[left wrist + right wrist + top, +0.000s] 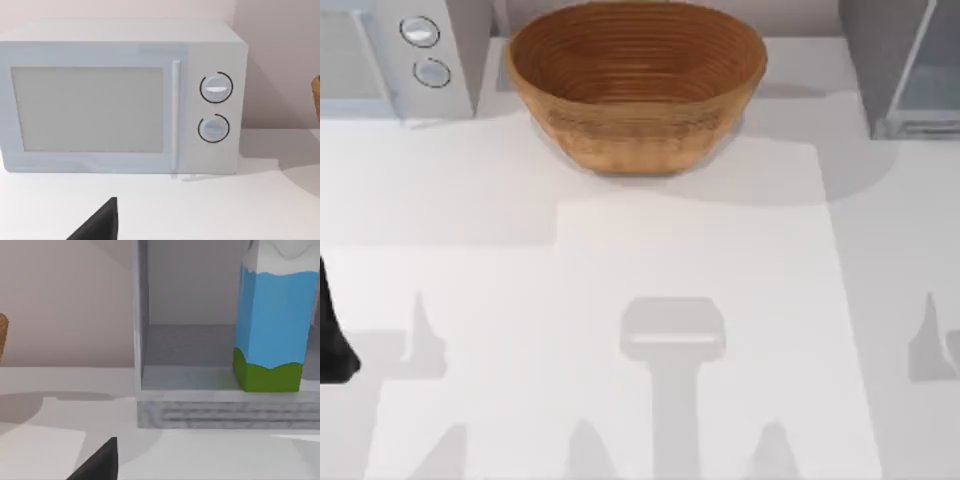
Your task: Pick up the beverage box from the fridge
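Beverage box (270,325) stood upright on fridge (220,407) shelf, untouched (fridge at surface's far right). Nothing done; reach, grasp, lift all remained. Finger state: cannot tell.

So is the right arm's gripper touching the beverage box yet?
Apart. In the right wrist view the beverage box stands inside the fridge, with bare table between it and the gripper's dark tip.
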{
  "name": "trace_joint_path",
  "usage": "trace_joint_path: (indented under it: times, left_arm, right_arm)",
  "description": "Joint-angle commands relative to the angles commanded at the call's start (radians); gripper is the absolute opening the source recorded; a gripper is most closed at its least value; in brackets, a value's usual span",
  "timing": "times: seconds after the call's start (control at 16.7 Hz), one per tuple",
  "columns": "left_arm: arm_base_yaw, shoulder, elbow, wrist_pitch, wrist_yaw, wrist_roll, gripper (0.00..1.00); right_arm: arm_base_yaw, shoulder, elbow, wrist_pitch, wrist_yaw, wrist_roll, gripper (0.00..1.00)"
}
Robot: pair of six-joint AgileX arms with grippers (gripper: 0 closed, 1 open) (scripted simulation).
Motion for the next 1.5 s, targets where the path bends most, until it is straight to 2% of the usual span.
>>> trace_joint_path:
  times: [0.24, 0.42, 0.66, 1.14, 1.5]
  left_arm:
    - [0.0, 0.0, 0.0, 0.0, 0.0, 0.0, 1.0]
    - [0.0, 0.0, 0.0, 0.0, 0.0, 0.0, 1.0]
    - [0.0, 0.0, 0.0, 0.0, 0.0, 0.0, 1.0]
    - [0.0, 0.0, 0.0, 0.0, 0.0, 0.0, 1.0]
    - [0.0, 0.0, 0.0, 0.0, 0.0, 0.0, 1.0]
  right_arm:
    - [-0.011, 0.031, 0.006, 0.031, -0.013, 0.0, 1.0]
    - [-0.056, 0.155, 0.026, 0.157, -0.057, 0.0, 1.0]
    - [-0.152, 0.467, 0.063, 0.453, -0.147, 0.003, 1.0]
    - [-0.375, 1.273, 0.121, 1.129, -0.36, 0.015, 1.0]
    - [-0.498, 1.681, 0.166, 1.505, -0.479, 0.018, 1.0]
